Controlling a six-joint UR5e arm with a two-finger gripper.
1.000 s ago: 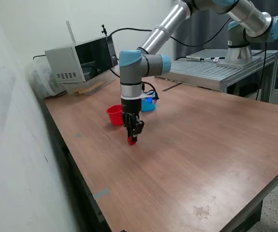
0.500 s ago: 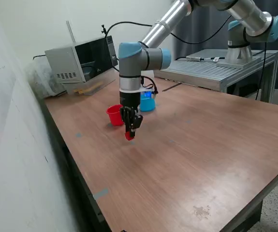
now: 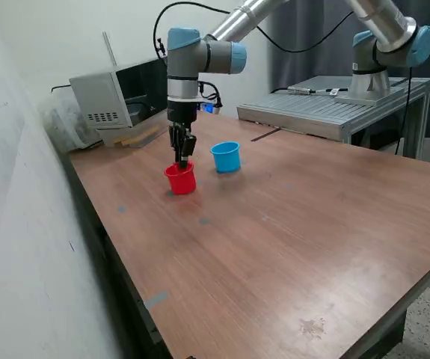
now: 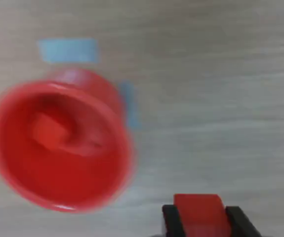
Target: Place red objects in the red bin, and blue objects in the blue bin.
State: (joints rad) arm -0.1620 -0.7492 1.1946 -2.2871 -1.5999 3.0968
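- Gripper [image 3: 182, 159] is hanging just to one side of the red bin's mouth, jaws pointing straight down at the table [image 3: 312, 224].
- Jaws are clamping a red cube [image 4: 199, 214]; the wrist view is showing it pinched between the two black fingers [image 4: 171, 222], a flat face toward the lens.
- Cube has no long axis to speak of; it is sitting square in the grip, side faces against the finger pads.
- Red bin is standing upright, mouth up, rim wider than base. Wrist view is blurred, but a paler red blocky shape [image 4: 50, 131] is lying inside the red bin; judging this to be a red cube already deposited, though blur prevents certainty.
- In the wrist view the held cube is showing off to one side of the bin mouth, not over its centre.
- Blue bin [image 3: 226, 157] is standing upright just beside the red bin, toward the exterior view's right, not touching it. Contents not visible.
- No blue cubes are showing on the table in either view.
- Judgement: red half nearly finished, pending release over the mouth; status of blue cubes cannot be told.
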